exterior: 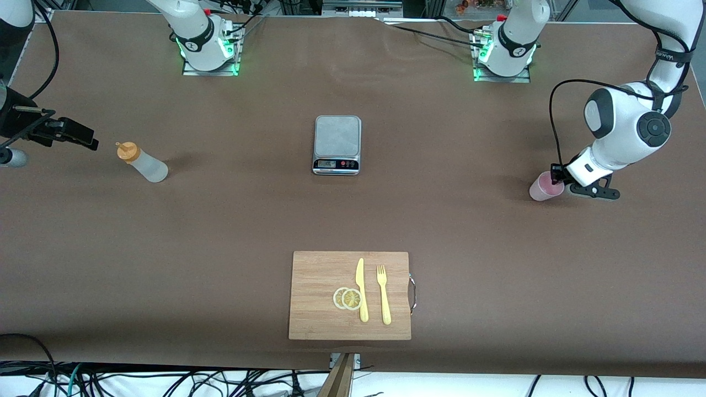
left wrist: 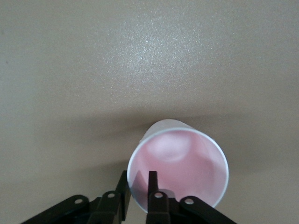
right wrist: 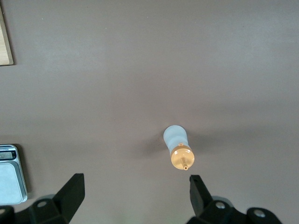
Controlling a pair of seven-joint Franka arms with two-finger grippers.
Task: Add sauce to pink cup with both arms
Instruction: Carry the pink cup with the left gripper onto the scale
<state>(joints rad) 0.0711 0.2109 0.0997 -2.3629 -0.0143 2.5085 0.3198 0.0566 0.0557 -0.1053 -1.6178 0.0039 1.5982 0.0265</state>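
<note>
My left wrist view shows the left gripper pinching the small pale pink plastic cup's rim, also visible to the front camera. The right gripper hangs spread above the translucent orange-capped squeeze bottle, standing on the brown counter toward the right arm's end from the grey scale.

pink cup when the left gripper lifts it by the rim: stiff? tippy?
Probably light: the pink cup looks empty and thin-walled. With the left gripper pinching just one side of the rim, the wall may flex and the cup could hang tilted. Its narrow tapered base suggests it tips easily if nudged.

Left pincer low, fingers nearly together; right pincer raised, spread wide.
</note>
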